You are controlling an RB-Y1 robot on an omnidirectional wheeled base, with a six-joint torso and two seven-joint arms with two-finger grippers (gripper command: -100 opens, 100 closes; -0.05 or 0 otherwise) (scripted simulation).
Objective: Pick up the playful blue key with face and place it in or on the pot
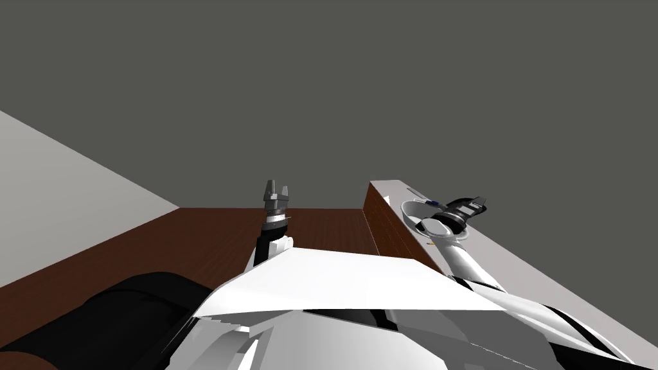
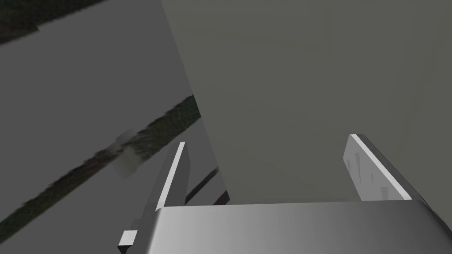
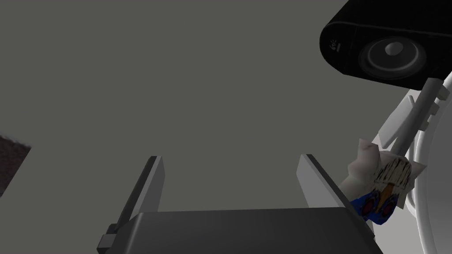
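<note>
The right pincer (image 3: pixel 229 157) gapes wide, empty, just beside the pot (image 3: pixel 417 220). The key (image 3: pixel 377 189) lies against the pot's rim, above the worktop (image 1: pixel 527 270). Placing looks about done; next, confirm it rests there, then back away. The left pincer (image 2: pixel 267 141) hangs open, empty.

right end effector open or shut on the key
Open: on the right end effector the fingers stand apart with nothing between; the blue key sits outside the gap.
</note>
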